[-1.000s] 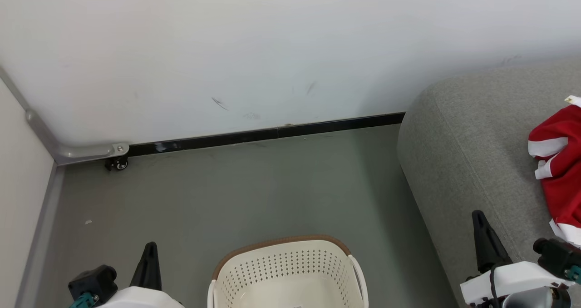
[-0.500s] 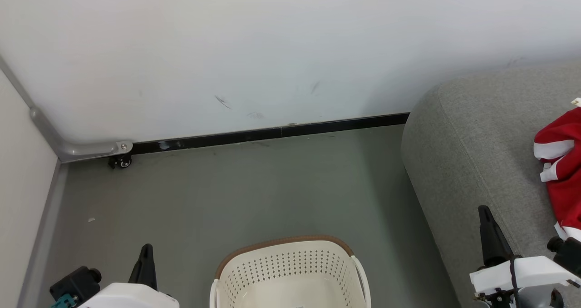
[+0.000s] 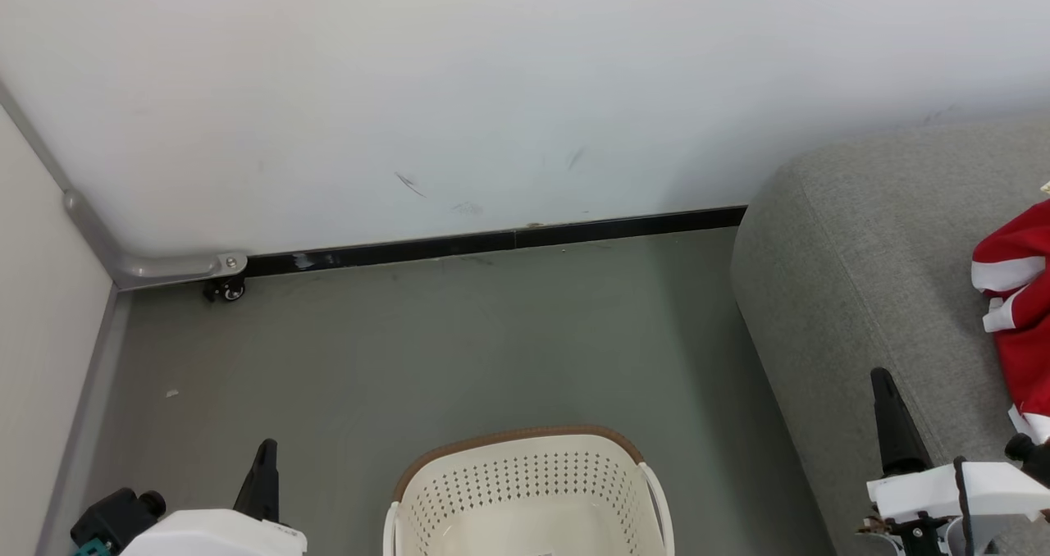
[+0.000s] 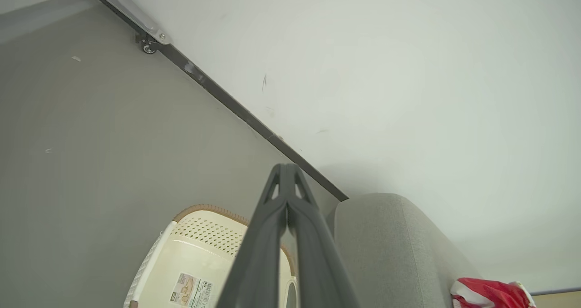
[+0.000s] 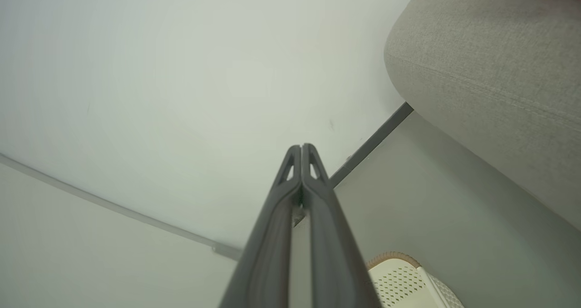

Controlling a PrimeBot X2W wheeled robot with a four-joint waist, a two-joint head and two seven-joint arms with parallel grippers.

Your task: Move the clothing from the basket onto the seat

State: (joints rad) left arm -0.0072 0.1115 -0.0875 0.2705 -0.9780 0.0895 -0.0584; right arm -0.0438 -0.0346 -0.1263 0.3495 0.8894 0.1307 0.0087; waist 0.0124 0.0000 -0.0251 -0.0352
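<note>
The cream-white basket [image 3: 525, 490] with a brown rim stands on the floor at the bottom middle; what I see of its inside is bare, and a label lies on its bottom [image 4: 190, 287]. Red and white clothing [image 3: 1017, 310] lies on the grey seat [image 3: 853, 293] at the right edge. My left gripper [image 3: 267, 449] is shut and holds nothing, at the lower left beside the basket. Over the seat's front edge my right gripper [image 3: 882, 380] is shut too, with nothing in it. Both pairs of fingers meet at the tips [image 4: 286, 169] [image 5: 302, 149].
A white wall with a black skirting strip [image 3: 492, 240] runs behind. A grey panel with a small caster [image 3: 230, 289] closes the left side. Grey floor [image 3: 410, 351] lies between the basket and the wall.
The whole head view has drifted slightly, so the camera moved. Both grippers sit further outward in the view than a second ago. They stay shut.
</note>
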